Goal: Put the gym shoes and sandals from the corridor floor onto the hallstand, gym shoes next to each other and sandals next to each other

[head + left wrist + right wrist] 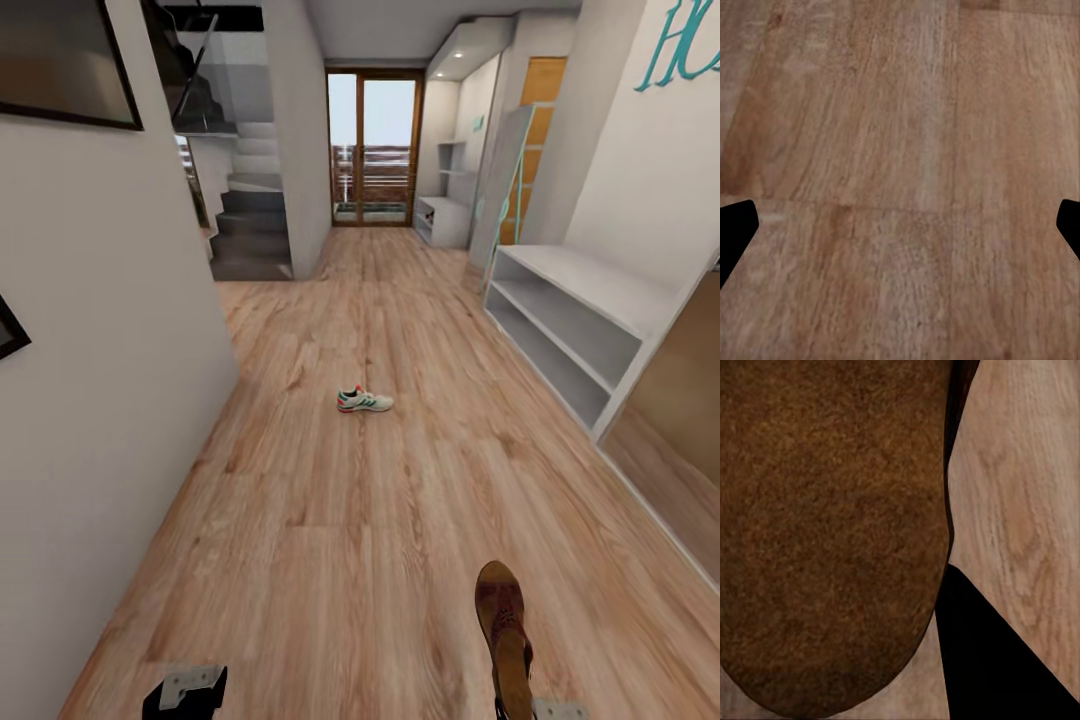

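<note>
At the lower right of the head view the right pincer (545, 708) grips a brown sandal (503, 625), toe pointing up the frame; the left pincer (900, 232) hangs spread and empty over the corridor floor (330, 520); one gym shoe (364, 401) lies mid-frame on the planks; the white hallstand (585, 325) stands along the right wall.

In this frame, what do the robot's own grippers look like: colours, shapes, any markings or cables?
In the head view, the left gripper is a black blocky body with a light grey bracket plate carrying small dark screw holes. The right gripper shows a similar light grey plate. In the wrist views the fingers are plain matte black wedges tapering to points, one of them a large black triangle. No cables or markings are visible.
</note>
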### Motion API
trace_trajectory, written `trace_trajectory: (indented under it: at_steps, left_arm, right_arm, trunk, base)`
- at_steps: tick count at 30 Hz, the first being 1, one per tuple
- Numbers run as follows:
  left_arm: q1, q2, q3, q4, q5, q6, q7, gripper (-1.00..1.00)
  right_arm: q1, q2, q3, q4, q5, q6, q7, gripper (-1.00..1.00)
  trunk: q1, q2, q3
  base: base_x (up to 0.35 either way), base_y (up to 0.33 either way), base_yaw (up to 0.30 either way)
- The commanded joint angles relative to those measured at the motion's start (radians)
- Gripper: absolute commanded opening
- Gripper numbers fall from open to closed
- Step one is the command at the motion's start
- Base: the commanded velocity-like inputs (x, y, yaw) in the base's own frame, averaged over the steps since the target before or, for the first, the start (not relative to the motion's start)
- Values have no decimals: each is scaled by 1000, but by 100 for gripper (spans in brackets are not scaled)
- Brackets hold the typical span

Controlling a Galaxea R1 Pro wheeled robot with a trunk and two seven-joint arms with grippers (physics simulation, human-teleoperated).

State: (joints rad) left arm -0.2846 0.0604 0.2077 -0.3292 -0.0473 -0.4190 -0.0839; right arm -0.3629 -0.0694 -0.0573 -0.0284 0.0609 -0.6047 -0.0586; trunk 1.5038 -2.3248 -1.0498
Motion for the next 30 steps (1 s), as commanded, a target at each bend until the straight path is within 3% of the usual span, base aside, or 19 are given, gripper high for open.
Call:
trace_trajectory:
  at_steps: [1, 30]
  left_arm:
    - [-1, -1, 9, 1, -5, -3, -8, 100]
    - [-1, -1, 9, 1, -5, -3, -8, 100]
  right_arm:
    - [-1, 0, -6, 1, 4, -3, -1, -100]
    - [-1, 0, -6, 1, 4, -3, -1, -100]
  trunk:
    - [0, 0, -1]
    - [0, 0, -1]
  base:
    - [337, 86, 0]
    - [337, 86, 0]
